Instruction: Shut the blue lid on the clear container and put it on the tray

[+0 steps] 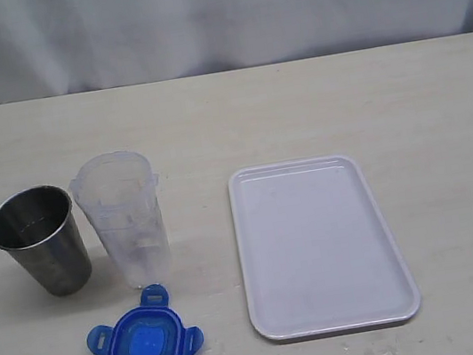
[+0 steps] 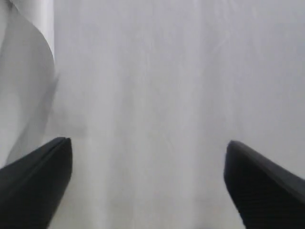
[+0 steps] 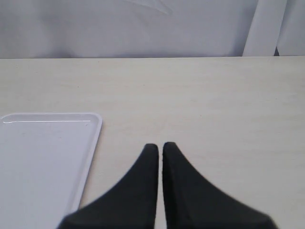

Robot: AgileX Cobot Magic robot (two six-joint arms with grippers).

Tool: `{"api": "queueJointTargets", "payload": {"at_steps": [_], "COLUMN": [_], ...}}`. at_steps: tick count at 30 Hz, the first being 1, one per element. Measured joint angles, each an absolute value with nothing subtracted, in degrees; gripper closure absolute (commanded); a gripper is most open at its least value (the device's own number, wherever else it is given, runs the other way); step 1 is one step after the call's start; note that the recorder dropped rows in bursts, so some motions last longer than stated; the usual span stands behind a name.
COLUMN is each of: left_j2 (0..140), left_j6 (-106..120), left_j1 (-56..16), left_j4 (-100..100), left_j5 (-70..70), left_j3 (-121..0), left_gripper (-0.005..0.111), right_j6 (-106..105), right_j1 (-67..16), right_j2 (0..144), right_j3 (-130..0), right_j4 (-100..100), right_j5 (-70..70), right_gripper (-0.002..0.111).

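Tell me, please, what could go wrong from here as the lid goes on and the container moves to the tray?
1. The steel cup stands close beside the container, so a grasp may knock it.
2. The lid lies flat on the table, likely hard to pick up.
3. The container is tall with a narrow base; pressing the lid on may tip it.

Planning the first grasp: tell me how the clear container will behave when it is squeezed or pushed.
The clear container stands tall on a base narrower than its rim, so a push near the top would probably tip it. It looks empty and thin-walled: likely light, and it may flex under a hard squeeze.
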State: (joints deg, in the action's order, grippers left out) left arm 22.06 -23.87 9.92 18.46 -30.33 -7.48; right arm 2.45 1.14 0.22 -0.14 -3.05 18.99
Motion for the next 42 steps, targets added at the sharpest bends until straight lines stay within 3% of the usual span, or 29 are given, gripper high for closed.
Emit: {"api": "queueJointTargets", "payload": {"at_steps": [6, 14, 42], "left_j2": [31.29, 44.43, 78.07], "left_j6": [-37.27, -39.05, -10.08], "left_j1": [9.92, 9.92, 9.92], "left_j4": [36.66, 46.56, 34.01], "left_j5": [-26.45, -33.26, -52.77], "left_j3": [-7.1, -0.58, -0.24], "left_gripper": [0.017, 0.017, 0.017], "right_j6": [2.45, 2.45, 2.45], "right_j1": [1.14, 1.14, 1.14], "right_j2": [0.22, 0.22, 0.22], "right_j3": [-0.14, -0.14, -0.14], "right_j4": [-3.05, -3.05, -3.05], "right_j5": [18.99, 18.99, 18.99], "right_gripper": [0.104, 0.104, 0.104]}}
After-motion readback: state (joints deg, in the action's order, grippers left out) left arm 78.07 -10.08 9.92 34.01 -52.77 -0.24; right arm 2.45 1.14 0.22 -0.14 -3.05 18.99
